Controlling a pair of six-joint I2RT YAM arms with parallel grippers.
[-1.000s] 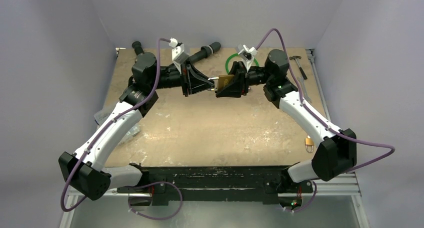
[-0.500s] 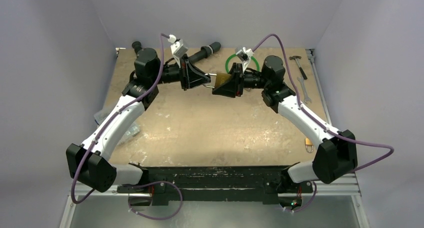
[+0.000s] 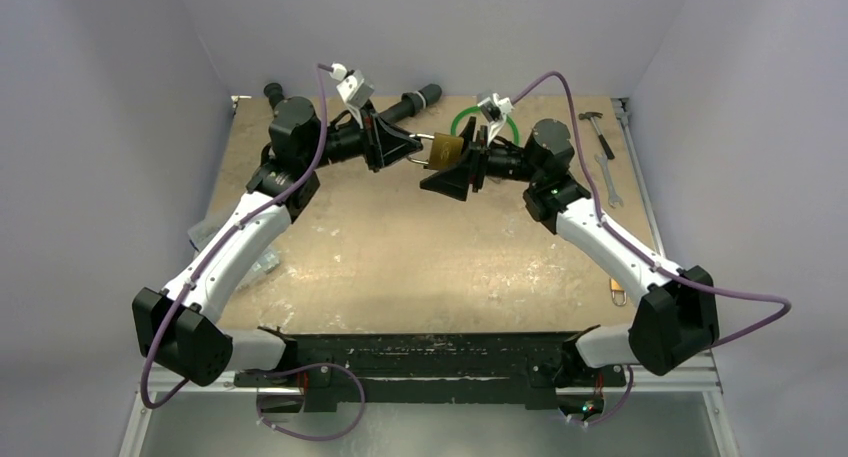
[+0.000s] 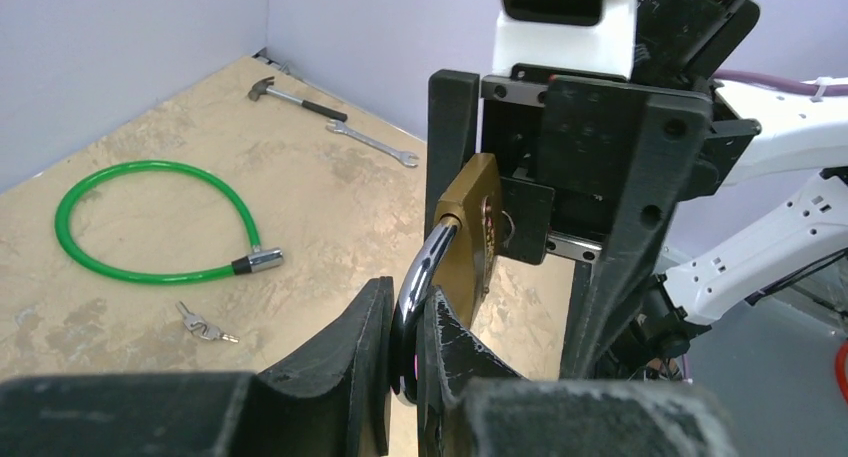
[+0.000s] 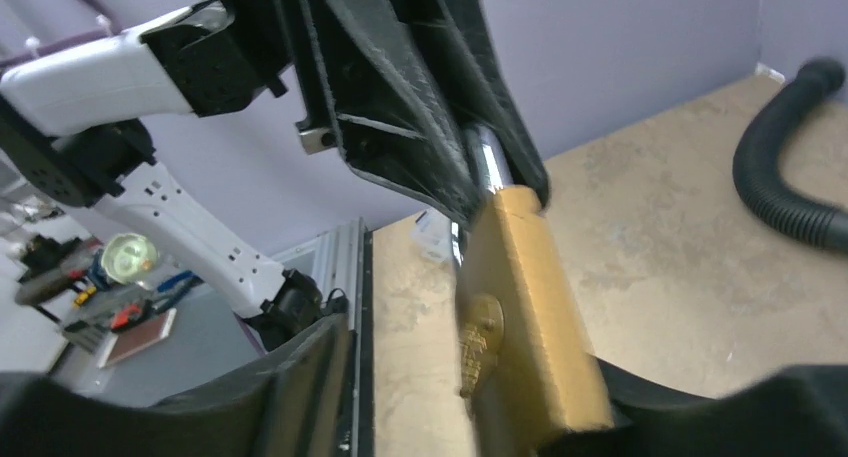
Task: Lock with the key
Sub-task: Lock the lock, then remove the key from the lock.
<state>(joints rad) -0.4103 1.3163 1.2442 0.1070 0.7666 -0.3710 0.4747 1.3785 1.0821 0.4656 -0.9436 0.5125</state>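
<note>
Pale lilac walls (image 3: 430, 27) are seen on three sides of a worn tan board (image 3: 400, 267), above which the lock (image 3: 445, 149) is held clear of the surface. The left gripper (image 3: 418, 149) is clenched on the lock's silver shackle, which is pinched between its fingertips in the left wrist view. The right gripper (image 3: 452, 167) is released: its jaws are spread to either side of the brass body. In the right wrist view a clear gap is seen on one side of the lock, while contact on the other side cannot be judged. A small ridged brass-coloured piece is seen standing out from the lock's body; whether it belongs to the key cannot be told. Compared with a second ago, the right jaws, then closed around the brass body, have been widened. The lock has also been carried a little farther from the arm bases, so more of it is exposed. Behind the lock a green cable loop (image 4: 150, 165) lies on the board, with small silver keys (image 4: 205, 327) just beside its metal end. A hammer (image 4: 290, 95) and a wrench (image 4: 370, 142) lie well to the right of the lock, and a black hose (image 3: 412, 103) lies behind and left of it.
</note>
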